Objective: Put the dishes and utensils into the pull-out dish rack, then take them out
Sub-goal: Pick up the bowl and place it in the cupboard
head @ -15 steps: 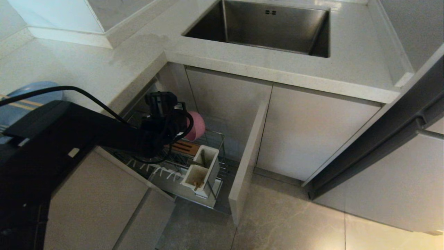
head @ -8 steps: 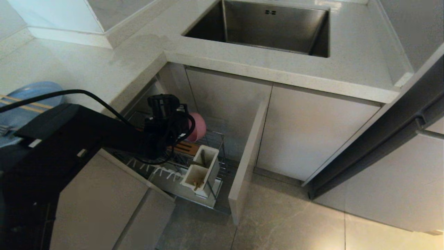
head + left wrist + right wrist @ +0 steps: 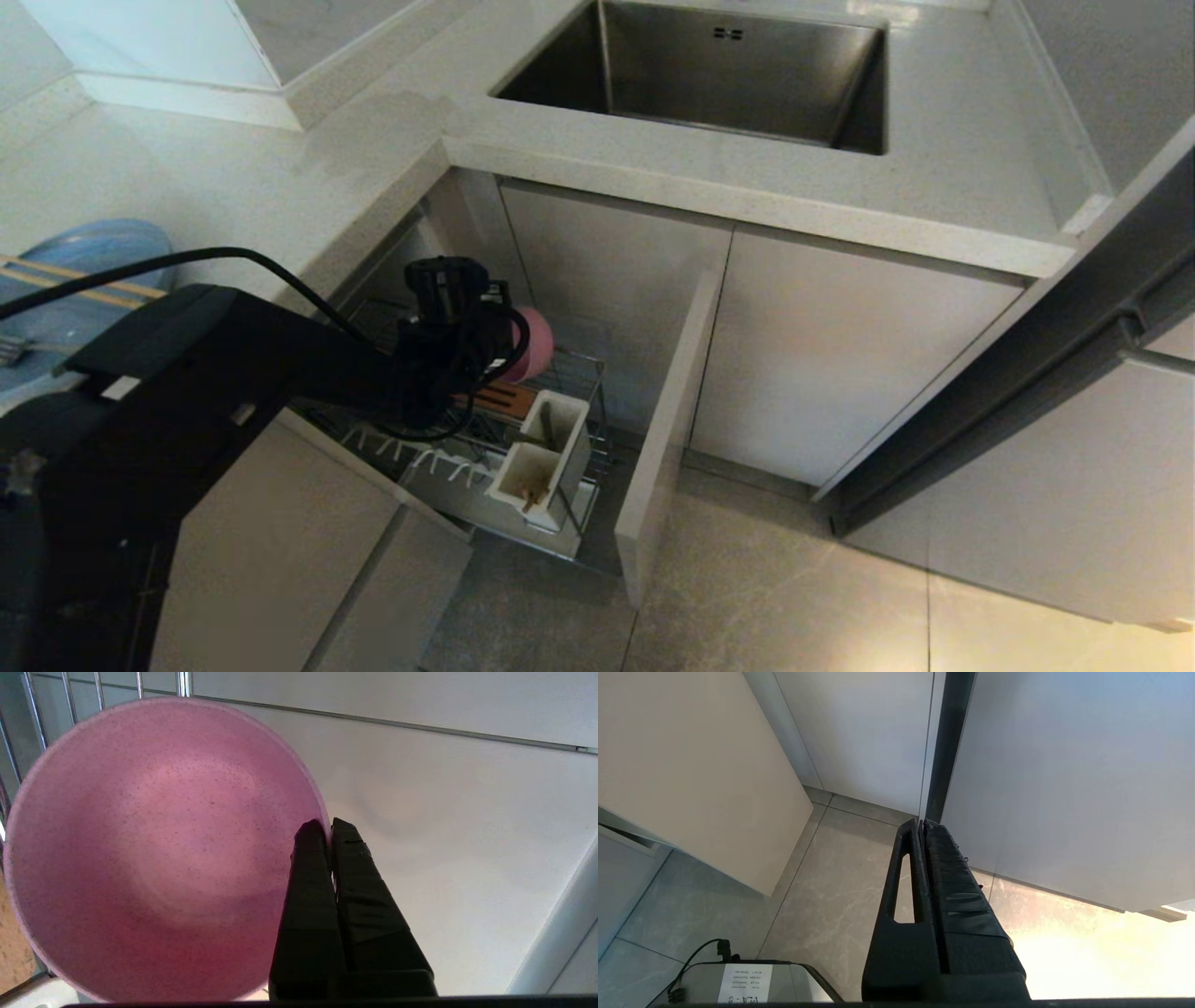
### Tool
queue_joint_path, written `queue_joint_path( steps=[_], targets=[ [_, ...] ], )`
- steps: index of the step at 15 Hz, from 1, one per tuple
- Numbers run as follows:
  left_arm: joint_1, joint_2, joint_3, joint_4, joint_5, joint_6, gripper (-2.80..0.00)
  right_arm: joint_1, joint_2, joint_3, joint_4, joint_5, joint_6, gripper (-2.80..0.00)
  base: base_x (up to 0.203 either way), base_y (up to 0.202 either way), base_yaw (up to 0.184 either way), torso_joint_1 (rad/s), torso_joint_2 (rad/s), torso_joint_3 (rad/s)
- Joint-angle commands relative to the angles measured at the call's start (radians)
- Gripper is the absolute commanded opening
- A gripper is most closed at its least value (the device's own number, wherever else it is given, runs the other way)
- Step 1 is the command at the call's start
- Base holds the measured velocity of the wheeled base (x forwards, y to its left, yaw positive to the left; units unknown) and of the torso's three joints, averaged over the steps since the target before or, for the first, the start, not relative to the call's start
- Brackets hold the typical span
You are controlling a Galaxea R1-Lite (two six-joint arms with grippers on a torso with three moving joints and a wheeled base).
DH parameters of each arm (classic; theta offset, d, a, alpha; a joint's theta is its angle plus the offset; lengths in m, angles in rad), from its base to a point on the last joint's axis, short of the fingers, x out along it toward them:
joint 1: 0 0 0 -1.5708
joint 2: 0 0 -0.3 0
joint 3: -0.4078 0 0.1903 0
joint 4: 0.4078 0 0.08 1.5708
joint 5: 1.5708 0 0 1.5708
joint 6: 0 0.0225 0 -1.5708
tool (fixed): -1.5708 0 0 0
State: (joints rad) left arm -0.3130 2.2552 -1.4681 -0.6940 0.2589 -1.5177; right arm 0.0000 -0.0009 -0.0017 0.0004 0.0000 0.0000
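The pink bowl [image 3: 154, 858] is tipped on its edge over the back of the pull-out dish rack [image 3: 586, 369], its hollow facing the left wrist camera. My left gripper [image 3: 327, 823] is shut on the bowl's rim, one finger inside and one outside. In the head view the bowl [image 3: 536, 341] peeks out behind the left wrist, above the brown wooden strip [image 3: 499, 397]. The blue plate [image 3: 89, 261] lies on the counter at far left with the chopsticks [image 3: 65, 280] across it and a fork [image 3: 9, 350] beside it. The spoon is out of view. My right gripper [image 3: 922, 822] hangs shut over the floor.
The white utensil box [image 3: 546, 457] stands at the rack's front right, white prongs [image 3: 429, 462] to its left. The beige panel front [image 3: 667, 420] juts out on the rack's right. The steel sink [image 3: 728, 75] is set into the counter above. Cabinet doors close in on the right.
The left arm has shifted a little right and lower, carrying the pink bowl deeper over the rack. The gripper stays shut on the rim.
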Motion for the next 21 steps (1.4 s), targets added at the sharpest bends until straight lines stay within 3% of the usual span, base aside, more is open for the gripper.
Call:
queue_joint_path(
  steps=[1, 7, 11, 21],
  targets=[
    [0.0, 0.006, 0.0, -0.003, 0.0, -0.009, -2.8, 0.0, 0.001, 0.0, 0.0, 0.0, 0.0, -2.8, 0.0, 0.0, 0.0, 0.0, 0.0, 0.0],
    [0.002, -0.008, -0.008, -0.033, -0.003, -0.009, -2.8, 0.0, 0.001, 0.0, 0.001, 0.0, 0.0, -2.8, 0.0, 0.0, 0.0, 0.0, 0.0, 0.0],
    [-0.001, -0.008, 0.002, -0.128, -0.015, -0.009, -2.8, 0.0, 0.001, 0.0, 0.0, 0.0, 0.0, -2.8, 0.0, 0.0, 0.0, 0.0, 0.0, 0.0],
    [0.003, -0.002, 0.043, -0.139, -0.006, -0.013, -2.8, 0.0, 0.001, 0.0, 0.0, 0.0, 0.0, -2.8, 0.0, 0.0, 0.0, 0.0, 0.0, 0.0]
  ],
)
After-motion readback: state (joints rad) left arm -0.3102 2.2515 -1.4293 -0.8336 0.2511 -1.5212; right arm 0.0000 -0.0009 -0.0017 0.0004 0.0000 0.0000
